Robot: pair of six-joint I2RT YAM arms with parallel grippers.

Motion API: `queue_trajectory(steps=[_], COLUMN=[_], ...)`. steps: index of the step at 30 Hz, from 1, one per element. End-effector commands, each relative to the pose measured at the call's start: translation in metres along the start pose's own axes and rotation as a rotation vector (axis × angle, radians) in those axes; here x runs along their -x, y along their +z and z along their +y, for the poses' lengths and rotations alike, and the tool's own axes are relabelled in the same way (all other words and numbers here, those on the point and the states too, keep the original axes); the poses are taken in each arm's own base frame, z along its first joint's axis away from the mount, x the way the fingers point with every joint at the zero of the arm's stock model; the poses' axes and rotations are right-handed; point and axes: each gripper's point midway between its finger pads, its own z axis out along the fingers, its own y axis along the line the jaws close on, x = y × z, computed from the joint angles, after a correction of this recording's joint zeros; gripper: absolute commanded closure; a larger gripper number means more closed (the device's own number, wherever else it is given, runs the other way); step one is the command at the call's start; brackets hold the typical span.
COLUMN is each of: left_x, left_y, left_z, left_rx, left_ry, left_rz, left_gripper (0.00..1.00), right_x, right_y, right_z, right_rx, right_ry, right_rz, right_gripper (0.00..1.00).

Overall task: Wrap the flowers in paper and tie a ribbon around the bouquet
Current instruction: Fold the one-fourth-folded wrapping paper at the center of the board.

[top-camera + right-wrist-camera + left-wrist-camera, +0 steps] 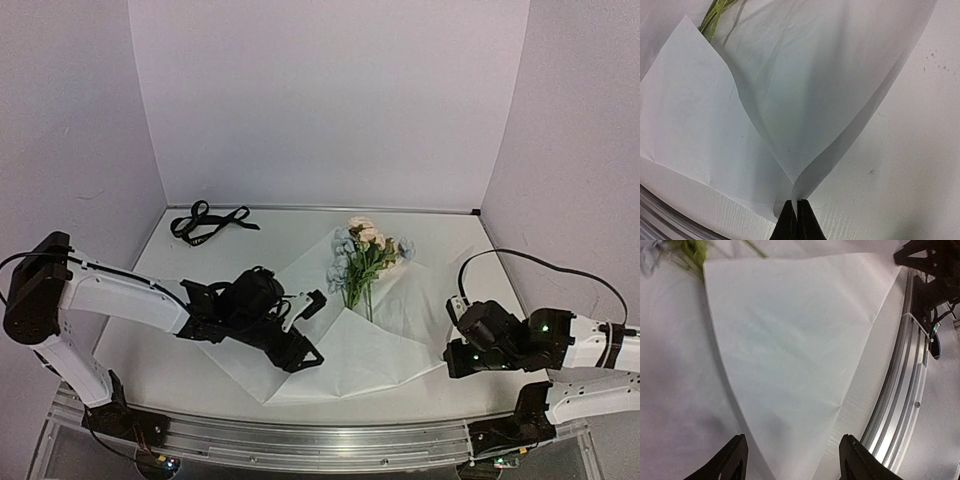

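Two grippers work near the table's (155, 375) near edge. Right gripper (797, 216): pressed together, pinching the lifted right corner of the large thin white paper sheet (350, 365). Left gripper (792, 460): spread, gripping nothing, above the sheet's folded near-left flap; the sheet's unfolded left part lies beside the flap. Mid-table: peach-and-blue artificial flowers (362, 255) lie on the sheet. Far-left corner: narrow black ribbon (208, 222), well apart from the sheet.

White paper (350, 355), peach-and-blue flowers (362, 248), black ribbon (210, 222)
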Motion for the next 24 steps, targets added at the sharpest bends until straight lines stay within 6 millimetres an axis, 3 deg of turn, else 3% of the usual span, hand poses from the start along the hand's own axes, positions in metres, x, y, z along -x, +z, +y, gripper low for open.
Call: queue_trajectory(steps=[1, 6, 13, 19, 24], left_x=[-0.026, -0.044, -0.051, -0.053, -0.045], left_y=[-0.019, -0.014, 0.004, 0.013, 0.013], left_z=[0.014, 0.015, 0.010, 0.008, 0.010], left_rx=[0.058, 0.030, -0.024, -0.049, -0.054], left_ry=[-0.159, -0.199, -0.221, -0.234, -0.238], left_rz=[0.035, 0.090, 0.145, 0.170, 0.156], left_gripper=[0.33, 0.32, 0.40, 0.56, 0.77], right_x=[0.001, 0.000, 0.001, 0.003, 0.009], right_y=[0.002, 0.003, 0.002, 0.001, -0.003], right_z=[-0.008, -0.010, -0.009, -0.007, 0.001], right_rx=[-0.046, -0.055, -0.052, -0.052, -0.043], right_ry=[0.007, 0.010, 0.011, -0.005, -0.049], right_rz=[-0.015, -0.020, -0.023, -0.028, -0.037], right_gripper=[1.00, 1.00, 1.00, 1.00, 1.00])
